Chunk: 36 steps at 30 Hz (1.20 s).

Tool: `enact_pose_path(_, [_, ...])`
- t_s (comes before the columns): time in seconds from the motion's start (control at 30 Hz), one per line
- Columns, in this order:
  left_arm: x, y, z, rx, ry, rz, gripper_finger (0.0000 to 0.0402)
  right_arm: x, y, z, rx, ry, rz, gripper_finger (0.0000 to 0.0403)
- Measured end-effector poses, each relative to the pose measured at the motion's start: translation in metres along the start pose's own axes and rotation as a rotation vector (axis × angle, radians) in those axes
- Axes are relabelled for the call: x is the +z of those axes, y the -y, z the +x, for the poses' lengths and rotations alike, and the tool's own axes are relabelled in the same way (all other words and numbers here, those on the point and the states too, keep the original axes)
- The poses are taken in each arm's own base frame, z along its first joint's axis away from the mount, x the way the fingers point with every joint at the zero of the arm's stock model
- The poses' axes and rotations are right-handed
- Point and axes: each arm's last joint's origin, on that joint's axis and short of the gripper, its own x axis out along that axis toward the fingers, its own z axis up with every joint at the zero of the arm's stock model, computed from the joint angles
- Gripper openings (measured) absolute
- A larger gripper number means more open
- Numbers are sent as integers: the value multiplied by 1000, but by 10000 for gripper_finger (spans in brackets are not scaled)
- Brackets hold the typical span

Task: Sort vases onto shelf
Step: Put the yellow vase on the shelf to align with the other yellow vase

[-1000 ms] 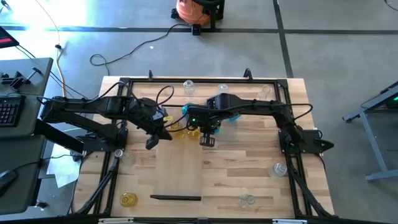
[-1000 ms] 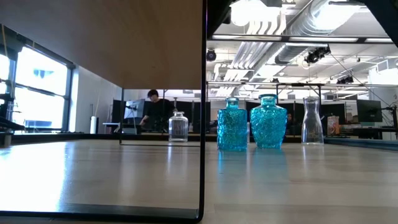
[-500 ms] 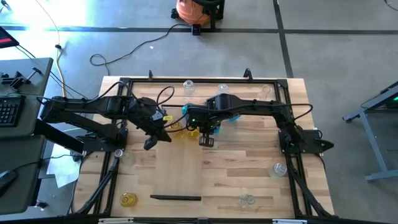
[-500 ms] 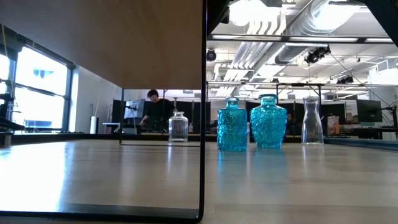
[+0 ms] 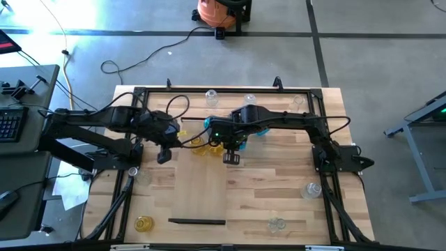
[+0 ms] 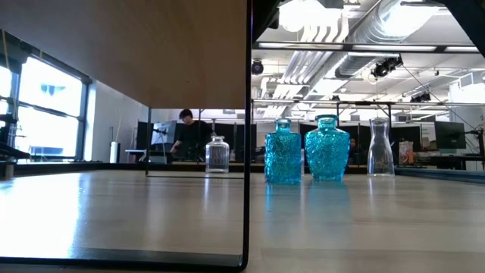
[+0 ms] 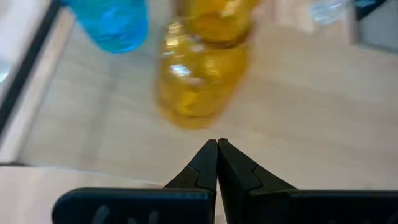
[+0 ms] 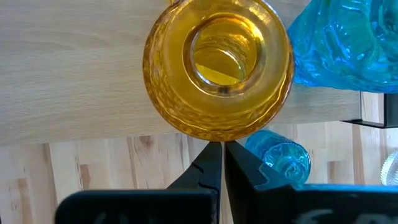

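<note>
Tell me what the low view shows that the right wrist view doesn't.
Only the low view shows a person in the room behind, a tall clear vase and a small clear jar. Only the right wrist view shows a yellow vase from above, just past the shut right hand. Both show blue vases.

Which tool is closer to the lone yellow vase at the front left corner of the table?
Left. The left tool hangs nearer the yellow vase; the right tool is farther across.
</note>
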Motion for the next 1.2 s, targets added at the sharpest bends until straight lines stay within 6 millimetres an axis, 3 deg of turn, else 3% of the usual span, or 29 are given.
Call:
enact_pose_path(0.33, [5,-2,15,120,-23,62,0,1,2,0,4,3,9,0])
enact_pose_path(1.03, [14,0,19,84,42,66,0,2,10,0,4,8,9,0])
enact_pose_path(1.2, [4,-2,16,105,-44,36,0,-8,19,-1,-151,-90,46,0])
